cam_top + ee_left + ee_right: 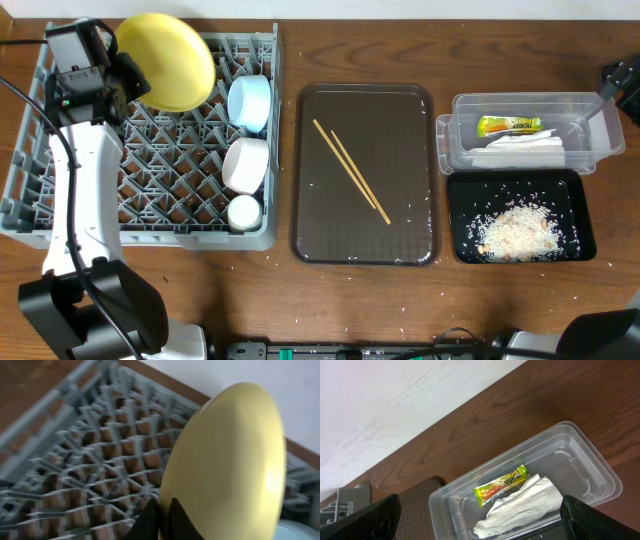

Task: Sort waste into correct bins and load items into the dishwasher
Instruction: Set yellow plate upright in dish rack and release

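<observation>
My left gripper (165, 520) is shut on the rim of the yellow plate (172, 58), held tilted on edge over the back of the grey dish rack (40, 215); the plate covers part of the left wrist view (225, 465). In the rack's right column stand the light blue bowl (250, 102), white bowl (246, 164) and small white cup (244, 212). Two chopsticks (350, 170) lie on the brown tray (320, 245). The clear tub (592, 150) holds the snack wrapper (508, 125) and napkin (520, 150). Rice scraps (518, 230) lie in the black tray (460, 190). My right gripper (480, 515) is open above the tub.
Loose rice grains dot the brown tray and the wooden table around the black tray. The right arm (620, 82) sits at the far right edge. The left arm's base (90, 310) stands in front of the rack.
</observation>
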You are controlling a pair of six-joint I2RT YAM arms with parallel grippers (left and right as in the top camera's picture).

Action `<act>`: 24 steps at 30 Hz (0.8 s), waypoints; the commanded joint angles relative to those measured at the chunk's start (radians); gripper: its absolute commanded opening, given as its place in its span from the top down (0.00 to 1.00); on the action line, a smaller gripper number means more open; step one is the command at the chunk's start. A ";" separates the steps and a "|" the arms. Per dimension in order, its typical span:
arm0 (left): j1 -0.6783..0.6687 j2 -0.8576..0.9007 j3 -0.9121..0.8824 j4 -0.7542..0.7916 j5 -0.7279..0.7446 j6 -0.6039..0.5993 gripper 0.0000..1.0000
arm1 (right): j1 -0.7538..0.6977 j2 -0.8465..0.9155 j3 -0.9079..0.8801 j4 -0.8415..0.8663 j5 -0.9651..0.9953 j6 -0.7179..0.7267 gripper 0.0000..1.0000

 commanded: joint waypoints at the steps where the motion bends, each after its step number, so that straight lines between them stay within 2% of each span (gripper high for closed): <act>1: 0.003 0.010 -0.010 -0.002 -0.132 0.043 0.93 | -0.006 -0.019 0.021 0.002 -0.006 0.006 0.01; 9: -0.055 0.047 -0.030 0.000 -0.193 0.080 0.93 | -0.006 -0.019 0.021 0.002 -0.006 0.006 0.01; 21: -0.208 0.077 -0.030 0.019 -0.469 0.120 0.93 | -0.006 -0.019 0.021 0.002 -0.006 0.006 0.01; 24: -0.238 0.077 -0.030 0.023 -0.488 0.136 0.93 | -0.006 -0.019 0.021 0.002 -0.006 0.006 0.01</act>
